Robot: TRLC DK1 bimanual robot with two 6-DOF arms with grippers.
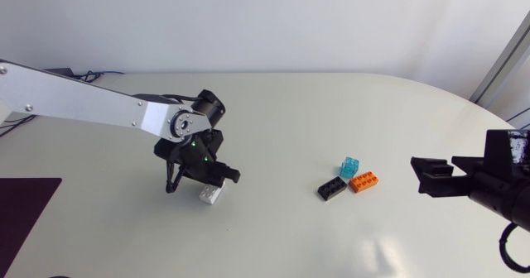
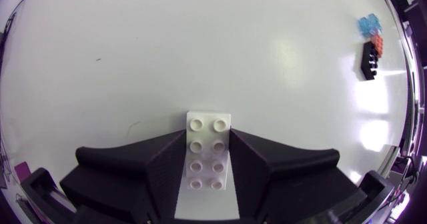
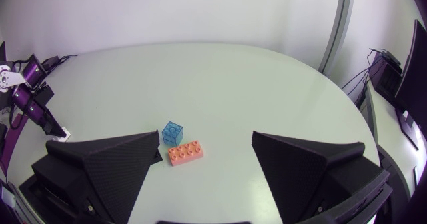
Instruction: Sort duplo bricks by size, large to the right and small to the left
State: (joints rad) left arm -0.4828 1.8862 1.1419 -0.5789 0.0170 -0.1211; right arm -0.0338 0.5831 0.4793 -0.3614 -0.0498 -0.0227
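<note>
A long white brick [image 2: 208,151] lies between the fingers of my left gripper [image 2: 207,159], which is shut on it from both sides. From above, the white brick [image 1: 211,195] sits in my left gripper [image 1: 207,181], left of centre. A black brick [image 1: 332,189], an orange brick [image 1: 364,180] and a small clear blue brick [image 1: 351,167] cluster right of centre. My right gripper [image 1: 432,177] hovers open to the right of that cluster. In the right wrist view the blue brick [image 3: 173,132] and orange brick [image 3: 186,153] lie ahead of its spread fingers [image 3: 107,164].
A dark mat [image 1: 21,212] covers the table's left front corner. The table's rounded edge [image 1: 464,100] curves behind my right arm. Bare white tabletop [image 1: 273,129] spreads between the two arms.
</note>
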